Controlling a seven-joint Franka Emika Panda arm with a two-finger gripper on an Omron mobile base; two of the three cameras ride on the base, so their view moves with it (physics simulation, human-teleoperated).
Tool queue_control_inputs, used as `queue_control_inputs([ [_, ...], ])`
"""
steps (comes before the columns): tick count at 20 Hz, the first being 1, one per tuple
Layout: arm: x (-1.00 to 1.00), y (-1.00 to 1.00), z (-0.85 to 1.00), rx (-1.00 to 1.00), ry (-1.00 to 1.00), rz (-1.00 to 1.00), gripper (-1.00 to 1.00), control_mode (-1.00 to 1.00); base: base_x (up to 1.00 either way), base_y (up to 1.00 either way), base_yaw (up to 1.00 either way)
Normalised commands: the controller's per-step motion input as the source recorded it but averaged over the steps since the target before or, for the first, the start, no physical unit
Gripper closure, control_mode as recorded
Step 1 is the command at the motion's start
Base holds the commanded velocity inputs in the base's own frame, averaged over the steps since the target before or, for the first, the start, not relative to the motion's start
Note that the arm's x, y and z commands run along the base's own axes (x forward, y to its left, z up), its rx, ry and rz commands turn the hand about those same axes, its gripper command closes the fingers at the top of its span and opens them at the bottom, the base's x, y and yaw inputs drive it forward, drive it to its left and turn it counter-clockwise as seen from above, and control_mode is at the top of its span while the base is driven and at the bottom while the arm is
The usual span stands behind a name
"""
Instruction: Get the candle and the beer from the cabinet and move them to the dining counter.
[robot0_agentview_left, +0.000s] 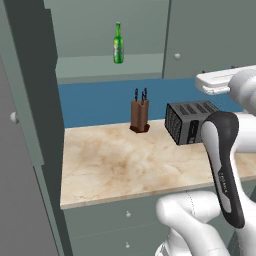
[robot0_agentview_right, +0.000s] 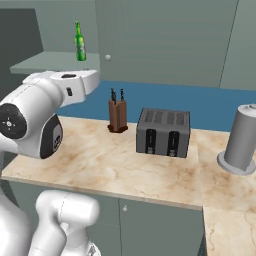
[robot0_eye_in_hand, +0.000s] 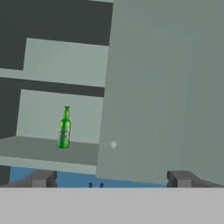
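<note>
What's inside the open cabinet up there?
A green beer bottle stands alone on the cabinet's bottom shelf. No candle shows there. The part behind the shut door is covered, so I can't tell what's in it.

You are looking at single items almost everywhere, with the knobs and handles as the only multiples.

You are seeing one beer (robot0_agentview_left: 118, 43) standing in the one open cabinet (robot0_agentview_left: 95, 67), one knife block (robot0_agentview_left: 140, 116) with three dark knife handles (robot0_agentview_left: 142, 95) sticking up from it, one toaster (robot0_agentview_right: 163, 132) showing four slots on top and two levers on its front, and one grey cylinder (robot0_agentview_right: 241, 140) on a round base. One marble worktop (robot0_agentview_left: 115, 162) is carrying the block, the toaster and the cylinder. You are getting one round knob (robot0_eye_in_hand: 113, 145) on the closed cabinet door, and two small knobs (robot0_agentview_left: 128, 214) on the drawer fronts below the worktop.
</note>
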Motion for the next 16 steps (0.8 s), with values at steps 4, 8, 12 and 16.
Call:
queue_control_inputs([
  [4, 0.5, 0.03, -0.07, 0.0, 0.0, 0.0, -1.0, -1.0, 0.0, 0.0, 0.0],
  [8, 0.28, 0.0, 0.0, 0.03, 0.0, 0.0, -1.0, -1.0, 0.0, 0.0, 0.0],
  [12, 0.19, -0.01, 0.0, 0.06, 0.07, 0.0, -1.0, -1.0, 0.0, 0.0, 0.0],
  [16, 0.17, 0.0, -0.01, 0.03, 0.1, 0.0, -1.0, -1.0, 0.0, 0.0, 0.0],
])
